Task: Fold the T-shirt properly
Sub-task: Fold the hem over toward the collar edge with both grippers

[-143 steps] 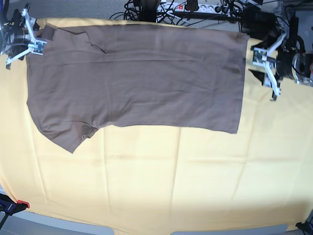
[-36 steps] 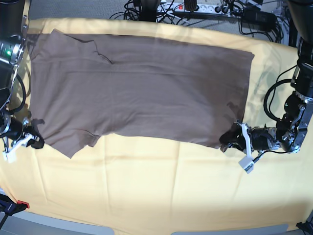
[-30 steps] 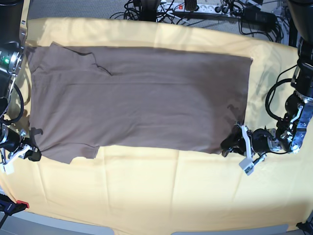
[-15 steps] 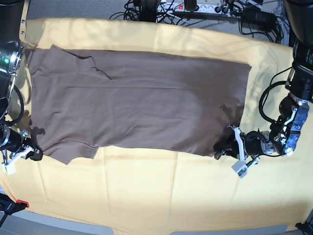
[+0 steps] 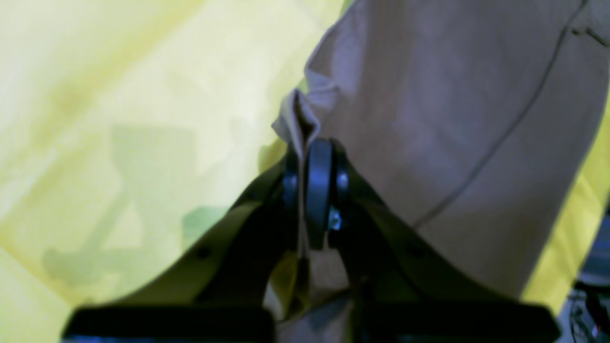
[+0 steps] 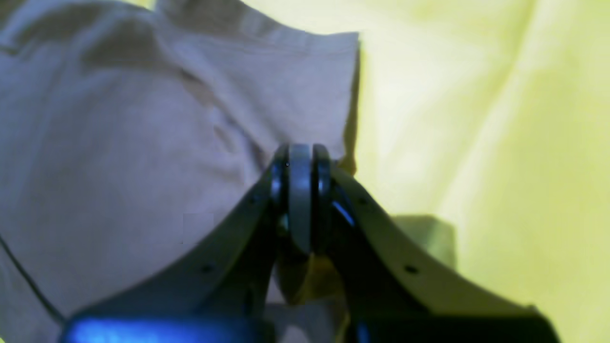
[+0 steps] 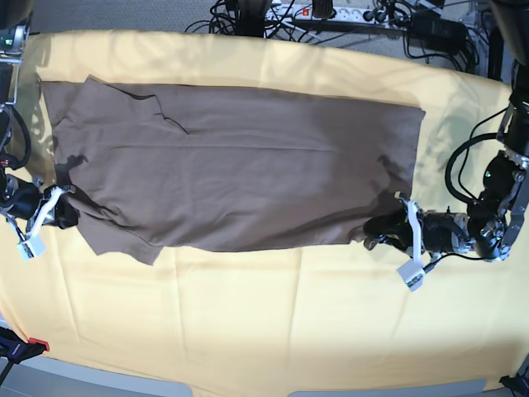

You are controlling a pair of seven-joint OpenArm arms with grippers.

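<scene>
Fabric of the T-shirt (image 7: 240, 165) lies spread across the yellow cloth (image 7: 273, 322) with its near edge lifted, taupe-brown, its long axis running side to side in the base view, with 1 sleeve hanging toward the near-left corner. The left gripper (image 7: 395, 234) sits at the shirt's near corner on that view's right, its jaws pressed together on a pinched fold of the hem (image 5: 299, 125), which stands up in a small ridge just past the pads. The right gripper (image 7: 64, 212) clamps the opposite near edge beside the sleeve, jaws likewise closed tight on the brown fabric (image 6: 267, 143). Cables (image 7: 347, 16) lie beyond the far edge.
</scene>
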